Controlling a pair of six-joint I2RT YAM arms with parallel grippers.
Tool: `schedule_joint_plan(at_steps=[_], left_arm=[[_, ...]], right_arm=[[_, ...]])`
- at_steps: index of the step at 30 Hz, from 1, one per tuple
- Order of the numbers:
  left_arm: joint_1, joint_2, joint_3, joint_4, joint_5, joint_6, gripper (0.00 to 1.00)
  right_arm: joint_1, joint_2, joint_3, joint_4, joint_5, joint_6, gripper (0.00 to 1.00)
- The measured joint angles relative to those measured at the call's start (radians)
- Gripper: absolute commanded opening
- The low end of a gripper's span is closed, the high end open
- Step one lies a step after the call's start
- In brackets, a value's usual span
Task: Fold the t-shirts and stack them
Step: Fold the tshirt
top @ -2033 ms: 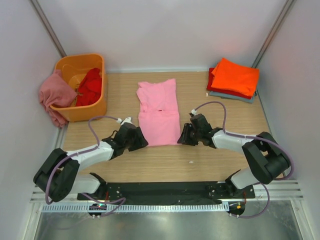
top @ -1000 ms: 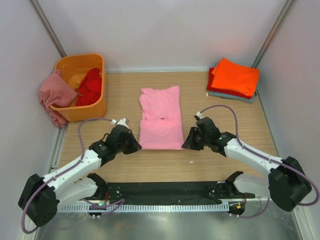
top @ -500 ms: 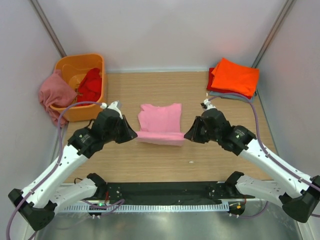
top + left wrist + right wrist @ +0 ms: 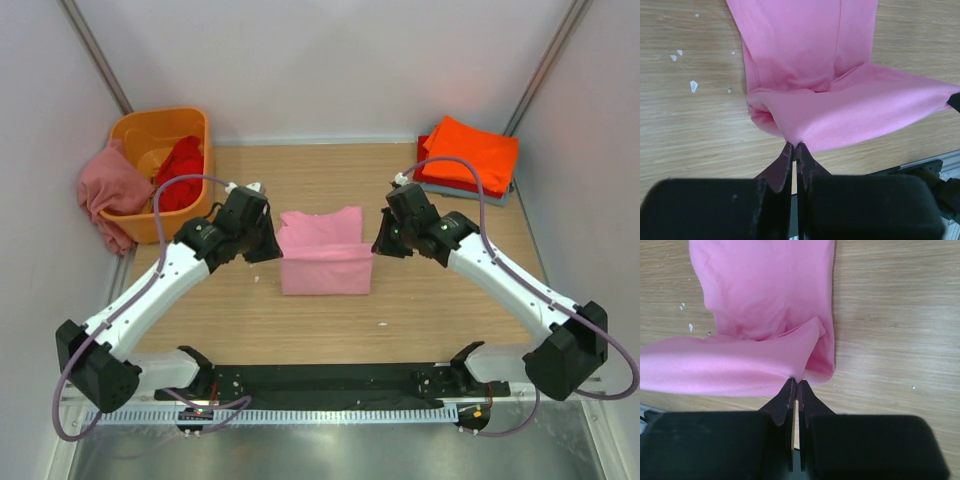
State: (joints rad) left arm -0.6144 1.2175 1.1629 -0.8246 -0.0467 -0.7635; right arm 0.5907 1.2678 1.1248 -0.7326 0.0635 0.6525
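Observation:
A light pink t-shirt [image 4: 325, 255] lies mid-table, its near hem lifted and carried over the rest. My left gripper [image 4: 272, 247] is shut on the hem's left corner [image 4: 796, 141]. At the opposite side my right gripper [image 4: 377, 243] is shut on the right corner [image 4: 796, 376]. The raised fold hangs taut between the two grippers, above the flat part [image 4: 805, 45] of the pink shirt [image 4: 765, 285]. An orange shirt [image 4: 470, 152] tops a folded stack at the back right, over red and grey-blue ones. A red shirt [image 4: 182, 172] lies in the tub, and a dusty rose one [image 4: 108, 190] drapes over its left rim.
The orange plastic tub [image 4: 195, 215] stands at the back left. Small white specks [image 4: 692, 86] lie on the wooden table [image 4: 440, 310]. The black mounting rail [image 4: 330, 380] runs along the near edge. White walls close in both sides.
Both grippers have lifted the pink shirt's near hem and carried it away from the bases, over the shirt. The shirt went from lying long and flat to being doubled over.

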Motion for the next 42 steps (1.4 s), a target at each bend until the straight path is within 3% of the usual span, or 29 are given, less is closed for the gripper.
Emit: schedule_joint_plan(at_steps=[12,16,17,18,19,21,24,27,30,34,37,38,42], left_arm=[[0.157,0.163,0.076,0.037,0.103,0.071,0.02],[0.214,0.277,0.140,0.067,0.146,0.092,0.03],[0.231,0.327,0.173,0.073,0.158,0.096,0.08],[0.248,0.386,0.222,0.072,0.174,0.100,0.17],[0.262,0.446,0.271,0.079,0.190,0.107,0.48],[0.297,0.602,0.410,0.073,0.212,0.127,0.65],[0.344,0.858,0.675,0.039,0.235,0.135,0.69],[0.373,1.035,0.904,-0.026,0.229,0.137,0.69],[0.386,1.006,0.867,-0.045,0.223,0.135,0.69],[0.380,0.820,0.689,-0.037,0.223,0.133,0.68],[0.367,0.663,0.567,0.004,0.225,0.135,0.62],[0.362,0.632,0.543,0.018,0.226,0.136,0.61],[0.315,0.576,0.465,0.090,0.237,0.136,0.57]], right_arm=[[-0.060,0.158,0.109,0.042,-0.059,-0.063,0.01],[-0.105,0.281,0.208,0.051,-0.069,-0.089,0.02],[-0.122,0.331,0.248,0.058,-0.071,-0.096,0.08],[-0.145,0.394,0.298,0.061,-0.074,-0.103,0.44],[-0.167,0.467,0.362,0.061,-0.084,-0.104,0.63],[-0.218,0.646,0.549,0.044,-0.092,-0.129,0.88],[-0.277,0.900,0.874,0.006,-0.072,-0.163,0.95],[-0.314,0.986,1.018,-0.026,-0.056,-0.191,0.95],[-0.325,0.897,0.927,0.005,-0.069,-0.211,0.96],[-0.327,0.645,0.600,0.132,-0.195,-0.205,0.96],[-0.331,0.494,0.376,0.244,-0.318,-0.180,0.91],[-0.332,0.476,0.332,0.270,-0.344,-0.175,0.85],[-0.339,0.458,0.132,0.407,-0.461,-0.150,0.80]])
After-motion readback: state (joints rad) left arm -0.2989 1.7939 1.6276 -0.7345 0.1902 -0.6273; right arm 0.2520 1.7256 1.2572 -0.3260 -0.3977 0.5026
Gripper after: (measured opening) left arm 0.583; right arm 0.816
